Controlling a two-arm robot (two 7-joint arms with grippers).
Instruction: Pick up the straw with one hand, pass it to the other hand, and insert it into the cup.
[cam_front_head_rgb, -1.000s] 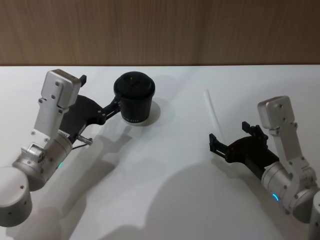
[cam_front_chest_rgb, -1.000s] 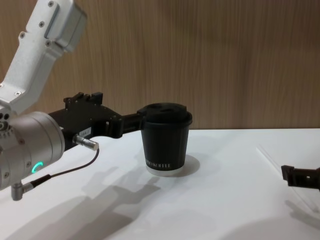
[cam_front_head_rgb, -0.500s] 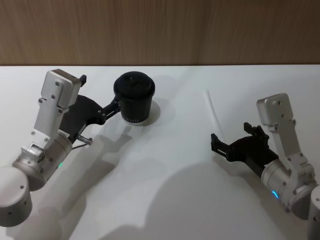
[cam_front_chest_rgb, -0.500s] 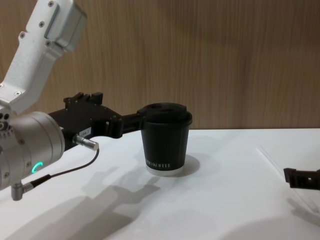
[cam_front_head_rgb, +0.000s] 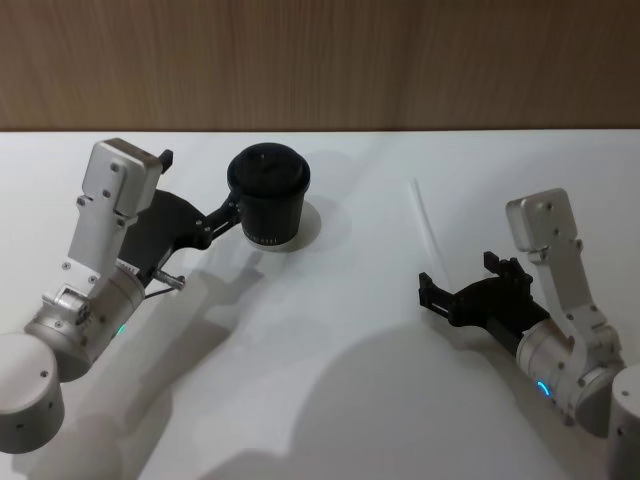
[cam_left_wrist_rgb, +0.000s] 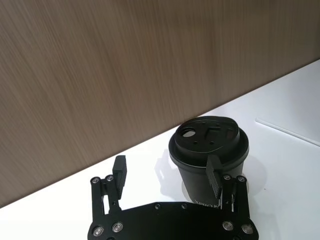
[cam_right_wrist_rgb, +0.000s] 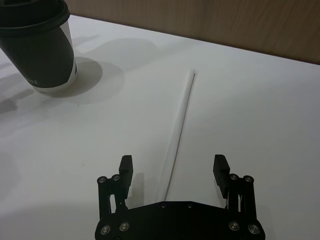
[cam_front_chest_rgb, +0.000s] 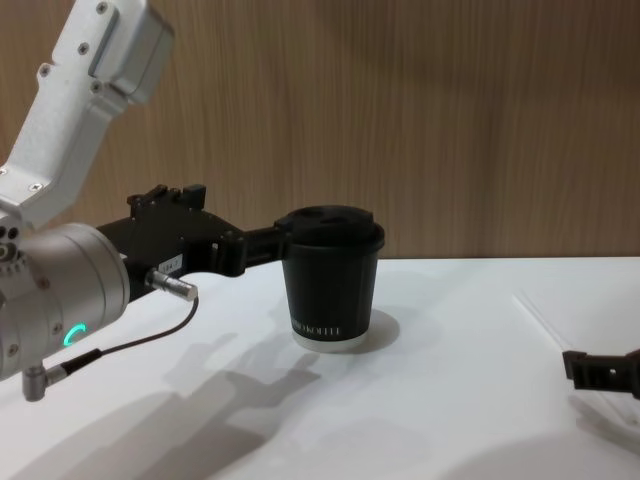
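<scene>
- My right pincer (cam_right_wrist_rgb: 173, 162) hangs low over the white tabletop (cam_front_head_rgb: 330, 350) on the right side, its two black fingers spread wide and holding nothing.
- The long, thin white straw (cam_right_wrist_rgb: 181, 125) lies flat on the table, pointing away from me.
- From the right wrist camera, the straw's near end runs into the gap between those fingers, touching neither.
- In the head view the straw (cam_front_head_rgb: 424, 215) sits right of centre, well apart from the cup, and the right pincer (cam_front_head_rgb: 458, 275) is just short of its near end.
- The small black paper cup with the black plastic lid (cam_front_head_rgb: 268, 200) stands upright on the left half of the table, white lettering low on its side.
- My left pincer (cam_front_head_rgb: 202, 181) reaches in from the left, also spread wide and empty.
- One of its fingers (cam_left_wrist_rgb: 214, 175) sits against the cup's (cam_left_wrist_rgb: 195, 175) side just under the lid; I cannot tell whether it truly touches.
- The other finger (cam_left_wrist_rgb: 119, 170) stands clear, out to the side.
- From the chest, the left pincer (cam_front_chest_rgb: 235, 215) is level with the cup's (cam_front_chest_rgb: 330, 290) upper half.
</scene>
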